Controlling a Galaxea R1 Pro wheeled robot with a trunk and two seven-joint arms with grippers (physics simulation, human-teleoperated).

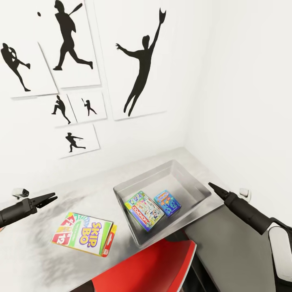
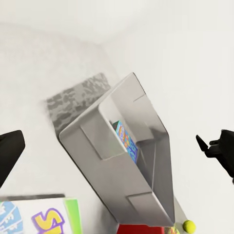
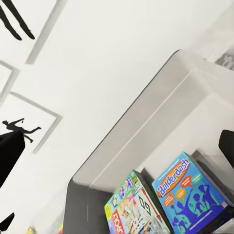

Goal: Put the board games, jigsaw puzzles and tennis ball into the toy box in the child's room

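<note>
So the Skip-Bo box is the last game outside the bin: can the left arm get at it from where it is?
Probably yes. The left gripper hangs open above the table, just beside the Skip-Bo box, which lies flat with nothing on it or between them. The toy box sits further right, out of the way.

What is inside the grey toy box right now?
Inside the toy box lie two board games side by side: the green Monopoly box and the small blue one. Anything lying under them is covered and cannot be seen.

two games in toy box [image 1: 121, 194], Skip-Bo [image 1: 83, 234] left
</note>
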